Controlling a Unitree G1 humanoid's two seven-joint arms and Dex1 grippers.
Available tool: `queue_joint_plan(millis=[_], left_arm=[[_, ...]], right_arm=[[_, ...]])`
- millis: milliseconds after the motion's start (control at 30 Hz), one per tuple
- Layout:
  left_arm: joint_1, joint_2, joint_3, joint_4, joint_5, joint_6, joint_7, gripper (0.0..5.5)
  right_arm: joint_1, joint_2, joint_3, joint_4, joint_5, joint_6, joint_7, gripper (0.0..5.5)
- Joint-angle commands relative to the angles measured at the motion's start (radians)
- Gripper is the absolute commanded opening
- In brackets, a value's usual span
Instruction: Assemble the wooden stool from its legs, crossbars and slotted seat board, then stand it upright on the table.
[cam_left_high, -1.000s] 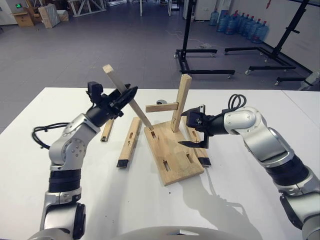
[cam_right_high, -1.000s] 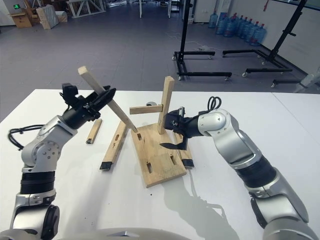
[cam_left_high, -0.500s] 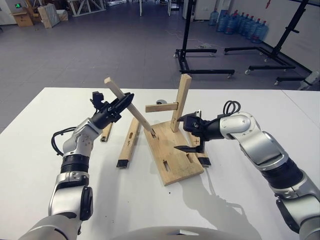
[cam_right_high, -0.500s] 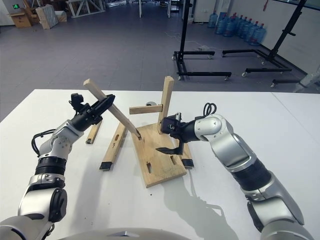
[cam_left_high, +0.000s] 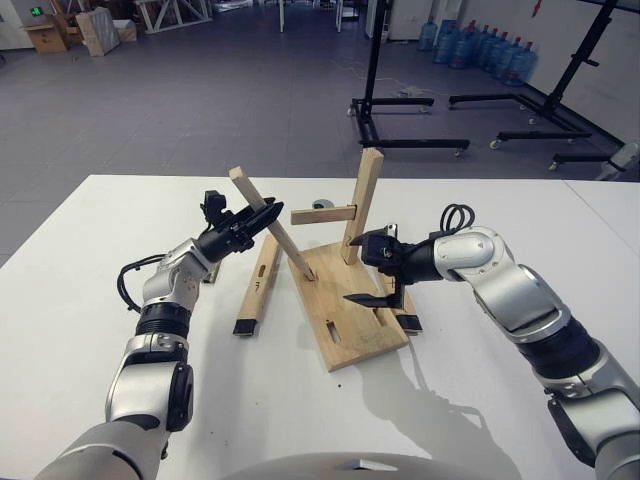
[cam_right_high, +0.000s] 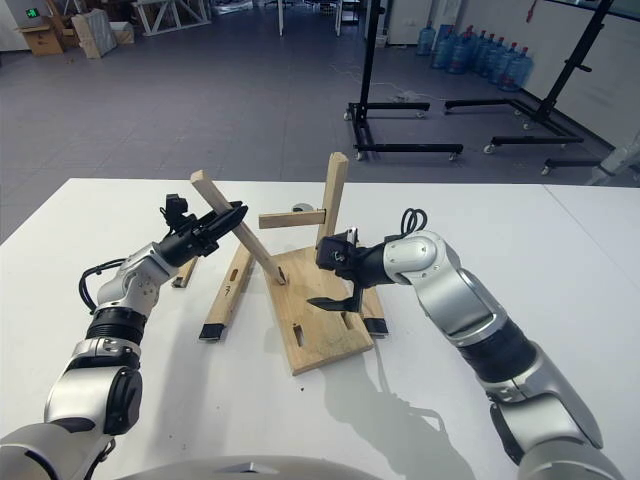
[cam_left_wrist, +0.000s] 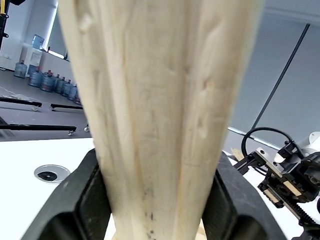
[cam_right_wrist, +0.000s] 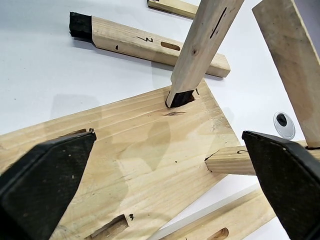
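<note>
The slotted seat board (cam_left_high: 345, 318) lies flat on the white table. One leg (cam_left_high: 362, 205) stands upright in it, with a crossbar (cam_left_high: 322, 213) sticking out of its side. My left gripper (cam_left_high: 256, 219) is shut on a second leg (cam_left_high: 270, 225), which leans with its lower end at a slot in the board (cam_right_wrist: 180, 97). In the left wrist view this leg (cam_left_wrist: 160, 115) sits between the black fingers (cam_left_wrist: 82, 200). My right gripper (cam_left_high: 374, 270) hangs open just over the board beside the upright leg, holding nothing.
A loose leg (cam_left_high: 257, 285) lies left of the board, a short piece (cam_left_high: 212, 264) lies beyond it, and another leg (cam_left_high: 403, 308) lies along the board's right edge. A round metal grommet (cam_left_high: 322, 204) sits in the table behind. Black wheeled stands (cam_left_high: 405, 110) are on the floor beyond.
My left arm has stretched to the right, tipping the held leg's top rightward and steeper while its foot stays at the slot. The right gripper has edged left over the board.
</note>
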Motion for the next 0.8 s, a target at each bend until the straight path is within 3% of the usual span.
queue_joint_plan(millis=[33,367,800], left_arm=[[-0.026,0.021,-0.001,-0.031,0.023,0.012,0.005,2.12],[0.024,-0.012,-0.091,-0.006,0.127,-0.075,0.000,2.12],[-0.014,0.016,-0.062,-0.006,0.103,-0.075,0.024,2.12]], right_arm=[[-0.012,0.003,-0.001,-0.011,0.008,0.006,-0.003,5.40],[-0.006,0.007,0.008,-0.020,0.009,0.009,-0.007,5.40],[-0.001,0.009,0.017,-0.027,0.008,0.006,-0.007,5.40]])
